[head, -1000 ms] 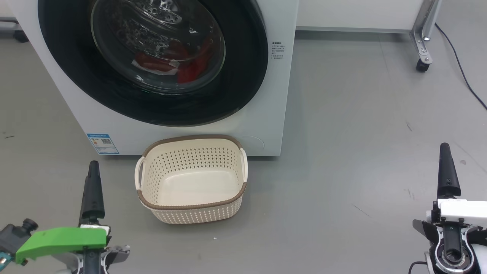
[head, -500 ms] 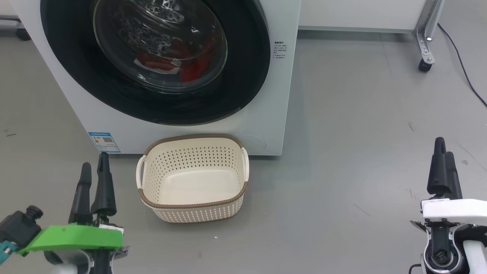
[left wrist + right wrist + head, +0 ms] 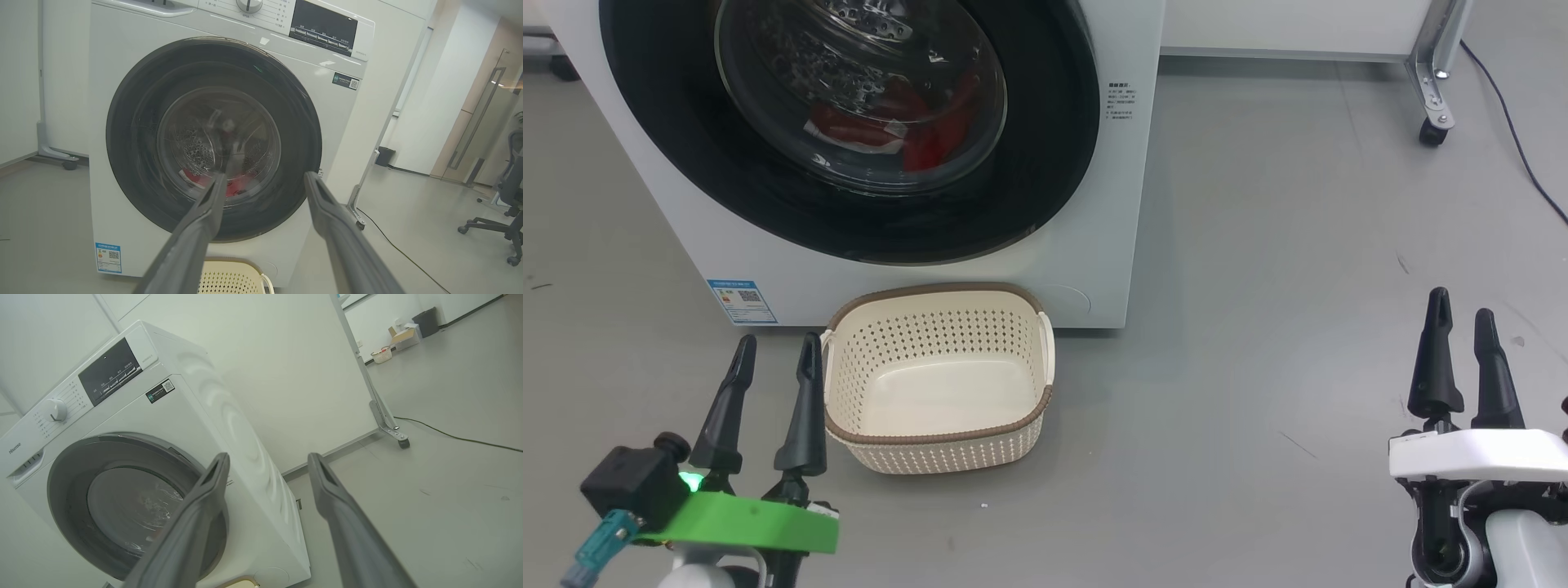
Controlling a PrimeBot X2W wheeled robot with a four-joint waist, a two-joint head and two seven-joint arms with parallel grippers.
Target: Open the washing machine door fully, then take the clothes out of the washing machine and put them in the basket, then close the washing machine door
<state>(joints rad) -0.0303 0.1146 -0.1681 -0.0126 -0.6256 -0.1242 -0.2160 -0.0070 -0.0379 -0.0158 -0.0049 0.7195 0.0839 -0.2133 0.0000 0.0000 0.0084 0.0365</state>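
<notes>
Grey, smooth floor [image 3: 1258, 245] spreads out before the washing machine [image 3: 1115, 212], a white front-loader backed by a pale partition panel [image 3: 1298, 24]. The washing machine door [image 3: 1045, 163] lies shut and flush with the front, its glossy black rim spanning most of the machine's width. Through the glass bowl the clothes [image 3: 931, 143] show as a red heap with a white strip, low in the drum. The basket [image 3: 935, 438] stands empty on the floor directly below the door. Its rear rim is close against the base of the machine, though I cannot tell whether they touch. A blue label sticker [image 3: 737, 300] sits on the machine's lower front corner, to the basket's left.

The left gripper [image 3: 777, 338] hovers low with its fingers spread and nothing between them. In the head view one finger lines up just beside the basket's left handle. In the left wrist view the fingers point at the lower right part of the door. The right gripper [image 3: 1460, 304] is likewise spread and holds nothing, over bare floor well apart from both basket and machine.

Right of the machine the floor lies open as far as the partition's metal foot with its castor [image 3: 1427, 98], and a black cable [image 3: 1515, 139] trails across the floor past it. Farther off, the left wrist view shows a small dark bin [image 3: 385, 156] by the wall and an office chair [image 3: 510, 204] at the far right edge. On the machine's other side another castor [image 3: 69, 165] rests near the wall.
</notes>
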